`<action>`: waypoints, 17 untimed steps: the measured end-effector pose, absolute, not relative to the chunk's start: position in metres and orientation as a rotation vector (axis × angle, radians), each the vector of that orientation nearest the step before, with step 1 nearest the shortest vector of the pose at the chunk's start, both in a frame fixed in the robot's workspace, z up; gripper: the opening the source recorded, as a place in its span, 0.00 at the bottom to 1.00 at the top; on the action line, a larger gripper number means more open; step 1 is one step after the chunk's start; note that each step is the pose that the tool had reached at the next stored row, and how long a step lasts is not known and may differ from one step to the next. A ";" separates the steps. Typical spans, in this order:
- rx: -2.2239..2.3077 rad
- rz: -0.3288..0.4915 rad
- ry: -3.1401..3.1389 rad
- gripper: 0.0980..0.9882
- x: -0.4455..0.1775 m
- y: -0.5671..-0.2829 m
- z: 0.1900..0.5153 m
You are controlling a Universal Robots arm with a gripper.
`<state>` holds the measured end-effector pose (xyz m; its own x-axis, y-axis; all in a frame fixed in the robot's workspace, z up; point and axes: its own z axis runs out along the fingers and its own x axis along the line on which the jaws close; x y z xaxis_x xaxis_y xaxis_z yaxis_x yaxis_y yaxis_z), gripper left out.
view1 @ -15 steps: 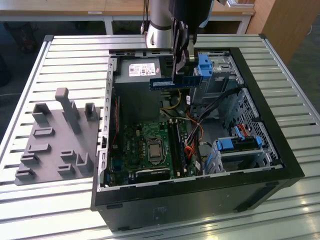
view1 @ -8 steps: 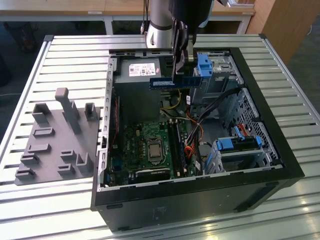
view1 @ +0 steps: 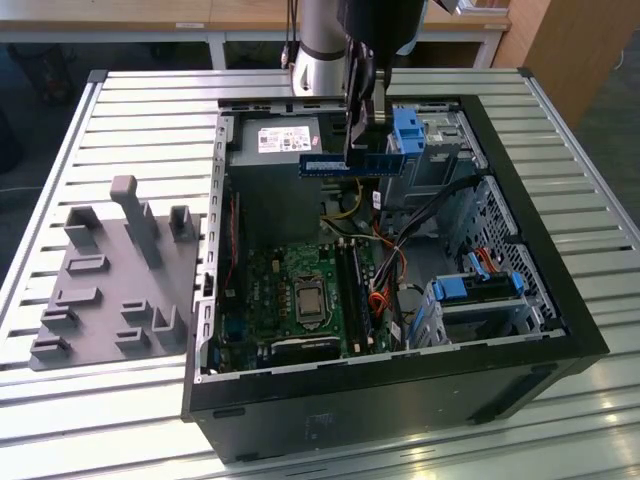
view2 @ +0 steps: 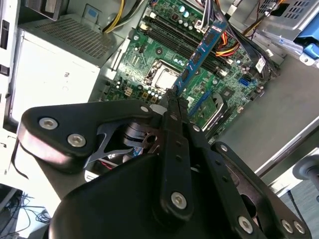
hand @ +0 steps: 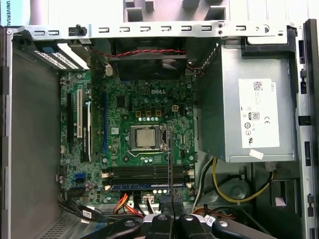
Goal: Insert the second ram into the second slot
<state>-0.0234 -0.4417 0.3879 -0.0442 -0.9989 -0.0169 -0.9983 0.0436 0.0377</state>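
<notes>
tool (view2: 172,99) clamped shut on the blue ram stick (view2: 202,50), hanging well above the motherboard (hand: 124,114) in the open case (view1: 400,385); stick looks crosswise to the slots (hand: 149,174), so a bad line-up could bend it against them or snag the wires (hand: 124,203) nearby

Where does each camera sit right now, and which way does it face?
Exterior view: off the arm, looking down into the open case; arm and gripper holding the second ram.
First wrist view: on the arm, straight down at the motherboard; gripper tips.
Second wrist view: obliquely along the gripper.
Both wrist views share motherboard, ram.
</notes>
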 end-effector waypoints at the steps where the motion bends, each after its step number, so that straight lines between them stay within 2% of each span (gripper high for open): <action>1: 2.158 -0.061 -2.263 0.02 -0.023 -0.442 0.388; 17: 2.106 -0.061 -2.313 0.02 -0.023 -0.442 0.388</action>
